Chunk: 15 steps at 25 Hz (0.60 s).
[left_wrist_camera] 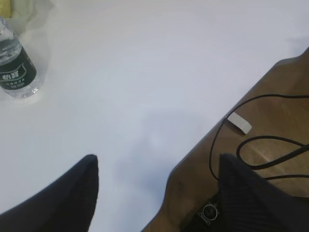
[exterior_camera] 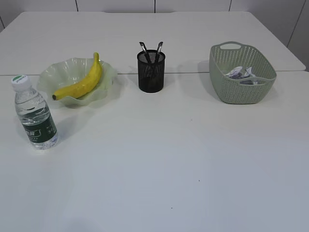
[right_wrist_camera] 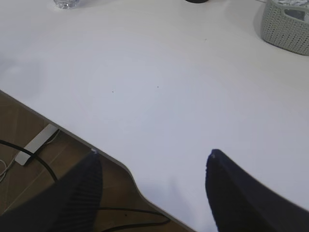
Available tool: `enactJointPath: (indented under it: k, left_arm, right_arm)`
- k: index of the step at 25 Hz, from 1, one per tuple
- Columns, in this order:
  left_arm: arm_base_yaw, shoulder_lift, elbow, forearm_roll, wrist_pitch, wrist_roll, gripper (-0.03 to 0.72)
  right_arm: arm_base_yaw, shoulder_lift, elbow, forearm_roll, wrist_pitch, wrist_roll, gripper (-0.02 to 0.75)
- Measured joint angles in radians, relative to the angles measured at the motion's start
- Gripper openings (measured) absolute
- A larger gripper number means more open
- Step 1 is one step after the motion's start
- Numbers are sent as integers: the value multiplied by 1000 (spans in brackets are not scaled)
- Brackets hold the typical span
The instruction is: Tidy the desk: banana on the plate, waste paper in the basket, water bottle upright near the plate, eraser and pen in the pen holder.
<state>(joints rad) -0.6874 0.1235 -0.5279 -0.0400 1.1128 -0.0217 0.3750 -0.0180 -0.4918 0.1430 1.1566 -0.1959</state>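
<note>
The left gripper (left_wrist_camera: 157, 193) hangs above the near edge of the white table (exterior_camera: 159, 159) with its two dark fingers (left_wrist_camera: 67, 198) spread wide and nothing between them; under the gap lie table surface and brown floor with black cables. The right gripper (right_wrist_camera: 152, 191) is likewise parted wide over the table's near edge, its fingers (right_wrist_camera: 72, 198) empty. Neither gripper shows in the exterior view.

Taking the black mesh pen holder (exterior_camera: 151, 71) at the middle of the table's far half as the landmark: it stands upright with two dark pens (exterior_camera: 150, 50) sticking out of its top, leaning apart. Whether the eraser is inside cannot be told through the mesh.

To the left of the pen holder sits the pale green wavy-rimmed plate (exterior_camera: 53, 75), and the yellow banana (exterior_camera: 82, 82) lies in it, its stem pointing away. Nearer the camera than the plate, and farther left of the pen holder, the water bottle (exterior_camera: 34, 113) stands upright with a white cap and green label, just beside the plate but apart from it.

To the right of the pen holder, well apart, is the green woven basket (exterior_camera: 241, 89), with crumpled waste paper (exterior_camera: 239, 72) lying inside it.
</note>
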Motion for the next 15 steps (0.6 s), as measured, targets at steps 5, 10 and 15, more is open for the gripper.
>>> enactJointPath:
  k: [5,10,15]
  left_arm:
    - [0,-76,0,0,0,0,554]
    - [0,-109,0,0,0,0,554]
    - [0,-115,0,0,0,0,554]
  right_arm:
    - [0,0,0,0,-2,0,501]
    - [0,0,0,19,-2,-15,501]
    - [0,0,0,41,-2,-36,501]
